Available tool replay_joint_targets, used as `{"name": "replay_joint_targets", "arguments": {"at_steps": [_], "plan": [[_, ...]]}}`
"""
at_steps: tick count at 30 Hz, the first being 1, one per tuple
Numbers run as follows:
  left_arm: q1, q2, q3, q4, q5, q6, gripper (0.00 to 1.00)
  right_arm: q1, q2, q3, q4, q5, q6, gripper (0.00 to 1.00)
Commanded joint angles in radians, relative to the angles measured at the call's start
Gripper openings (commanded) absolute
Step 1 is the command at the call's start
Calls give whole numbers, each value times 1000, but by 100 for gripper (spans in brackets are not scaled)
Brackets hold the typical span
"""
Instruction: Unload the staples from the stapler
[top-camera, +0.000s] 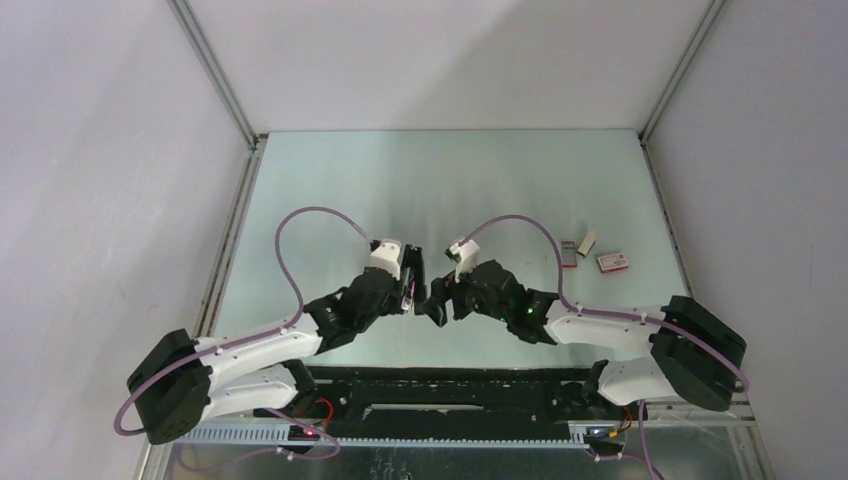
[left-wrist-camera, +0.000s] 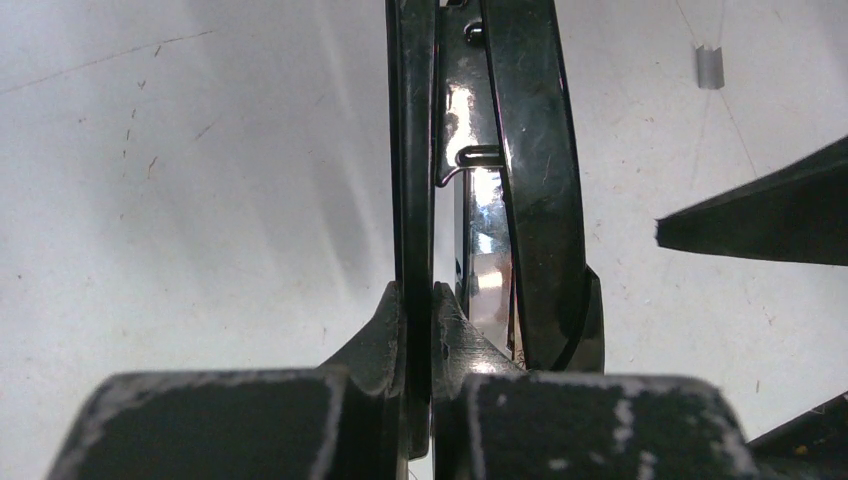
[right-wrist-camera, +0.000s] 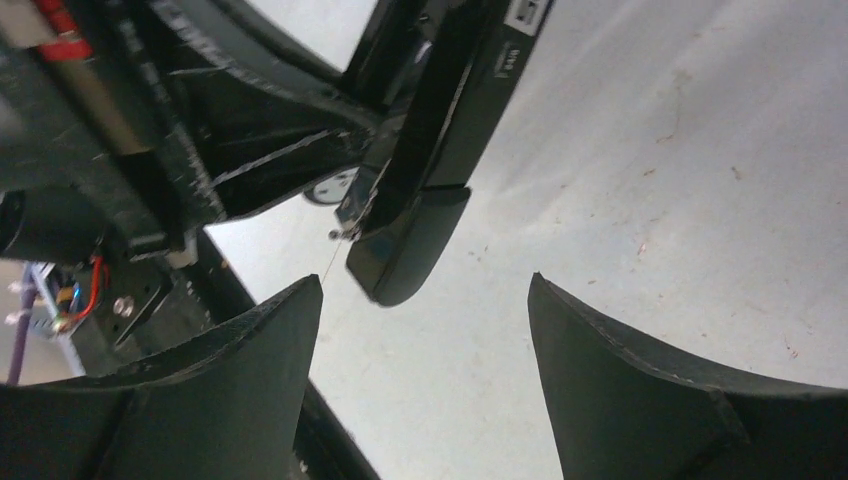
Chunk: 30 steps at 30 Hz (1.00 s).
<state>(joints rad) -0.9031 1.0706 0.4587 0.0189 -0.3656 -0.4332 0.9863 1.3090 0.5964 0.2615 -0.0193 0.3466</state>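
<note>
The long, thin black stapler (left-wrist-camera: 540, 200) with a silvery strip down its middle looks stiff, light and glossy enough to slip, so a firm pinch across one flat arm suits it, as the left gripper (left-wrist-camera: 418, 300) has it, clamped tight. It hangs 6 o'clock of the centre of the pale green table (top-camera: 450, 180); the right gripper (right-wrist-camera: 425, 283), jaws wide apart and empty, stands at its 3 o'clock

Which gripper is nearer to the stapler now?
Left: the left gripper is clamped on the stapler. The right gripper, jaws open, is beside its end, not touching.
</note>
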Motion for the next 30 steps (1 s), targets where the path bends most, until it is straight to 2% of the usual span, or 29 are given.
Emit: {"name": "replay_joint_targets", "arguments": {"at_steps": [1, 4, 13, 17, 23, 30], "plan": [[-5, -58, 76, 53, -46, -59, 0, 15, 56, 18, 146, 154, 63, 84], [-5, -67, 70, 52, -40, -57, 0, 15, 98, 20, 197, 133, 83, 85], [-6, -76, 54, 52, -43, -53, 0, 23, 215, 93, 210, 39, 110, 84], [-5, -90, 46, 52, -54, -48, 0, 23, 224, 95, 159, 94, 99, 80], [-5, -93, 46, 49, -69, -7, 0, 25, 203, 108, -10, 244, 21, 74], [-7, -66, 48, 44, -108, 92, 0, 20, 196, 125, -144, 311, -53, 70]]}}
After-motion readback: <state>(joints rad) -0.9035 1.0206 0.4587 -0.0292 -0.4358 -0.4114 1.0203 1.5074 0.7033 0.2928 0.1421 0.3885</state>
